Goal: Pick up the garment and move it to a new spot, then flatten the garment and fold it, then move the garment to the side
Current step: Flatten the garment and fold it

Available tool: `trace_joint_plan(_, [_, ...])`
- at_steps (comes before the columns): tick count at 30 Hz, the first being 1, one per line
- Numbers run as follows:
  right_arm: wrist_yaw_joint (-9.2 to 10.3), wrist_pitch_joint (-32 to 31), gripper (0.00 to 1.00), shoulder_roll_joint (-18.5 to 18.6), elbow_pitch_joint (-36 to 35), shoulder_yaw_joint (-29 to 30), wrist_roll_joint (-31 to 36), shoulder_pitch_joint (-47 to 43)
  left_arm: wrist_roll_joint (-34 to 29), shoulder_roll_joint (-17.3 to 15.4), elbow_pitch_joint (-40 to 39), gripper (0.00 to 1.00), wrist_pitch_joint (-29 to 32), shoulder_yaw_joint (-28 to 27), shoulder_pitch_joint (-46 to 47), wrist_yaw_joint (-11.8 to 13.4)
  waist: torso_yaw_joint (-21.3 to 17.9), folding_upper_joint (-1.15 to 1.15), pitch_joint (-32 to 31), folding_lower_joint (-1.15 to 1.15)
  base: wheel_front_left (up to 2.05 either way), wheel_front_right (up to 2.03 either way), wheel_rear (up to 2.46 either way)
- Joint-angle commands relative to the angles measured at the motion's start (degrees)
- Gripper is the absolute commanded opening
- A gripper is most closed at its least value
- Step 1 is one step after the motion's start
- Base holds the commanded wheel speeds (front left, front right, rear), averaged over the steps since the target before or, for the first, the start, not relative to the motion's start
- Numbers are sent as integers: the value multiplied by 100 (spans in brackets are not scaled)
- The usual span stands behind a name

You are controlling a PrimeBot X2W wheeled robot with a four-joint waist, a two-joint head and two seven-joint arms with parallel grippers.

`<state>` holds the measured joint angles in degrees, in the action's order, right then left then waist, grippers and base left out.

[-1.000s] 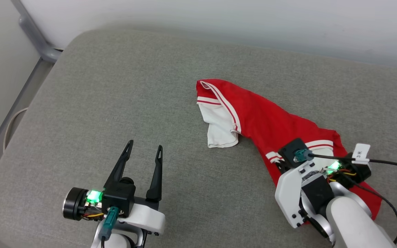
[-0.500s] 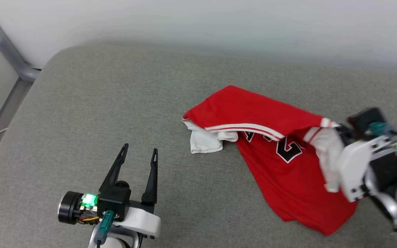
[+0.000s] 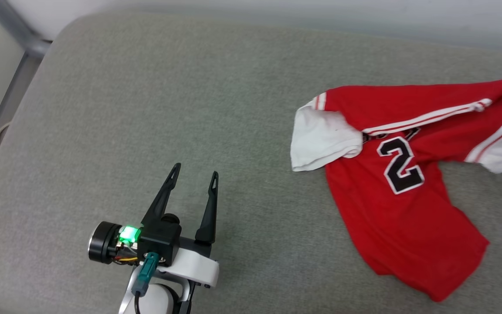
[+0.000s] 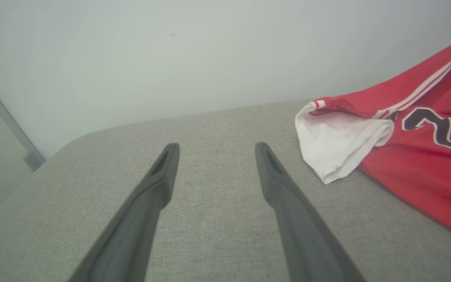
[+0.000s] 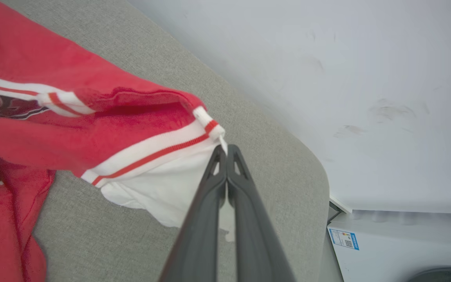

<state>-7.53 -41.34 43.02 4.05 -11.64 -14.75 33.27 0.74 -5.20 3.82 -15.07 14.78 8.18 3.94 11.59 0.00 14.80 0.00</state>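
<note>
The shirt (image 3: 401,218) could slip free, since only the hem of its white sleeve is pinched while the rest lies on the right of the grey cushion (image 3: 146,109); the right gripper (image 5: 226,150) is closed on that hem; the left gripper (image 3: 196,170) gapes wide, empty, well apart from the shirt.

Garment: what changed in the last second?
The right gripper, shut on the garment at a white sleeve, drew it out to the robot's right, lifting that side; it went from a bunched heap to spread, number facing up. The head camera shifted too. The left gripper stayed open and empty over the grey cushion.
</note>
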Motion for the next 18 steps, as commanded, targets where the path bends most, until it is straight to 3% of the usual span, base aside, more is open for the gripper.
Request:
trace_joint_plan(1, [8,60,0,116,269,-108,-83,290,4,17,10,100,-15,39,93,-12,246,0,254,0,0,0,0])
trace_joint_plan(4, [8,175,0,269,803,-293,-89,699,13,65,22,100,-15,82,190,-14,422,0,426,0,0,0,0])
trace_joint_plan(11, [8,760,0,60,2195,-179,278,1367,31,132,15,100,-15,188,311,-4,723,0,713,0,0,0,0])
trace_joint_plan(12, [8,968,91,1,2326,-120,361,1447,29,136,22,100,-14,201,327,-8,749,0,744,0,0,0,0])
trace_joint_plan(13, [9,1100,100,-100,2546,18,392,1509,29,139,25,100,-15,211,345,-11,769,0,767,0,0,0,0])
trace_joint_plan(18, [8,1826,100,-395,3197,268,709,1742,30,151,42,100,-14,212,386,14,792,0,804,0,0,0,0])
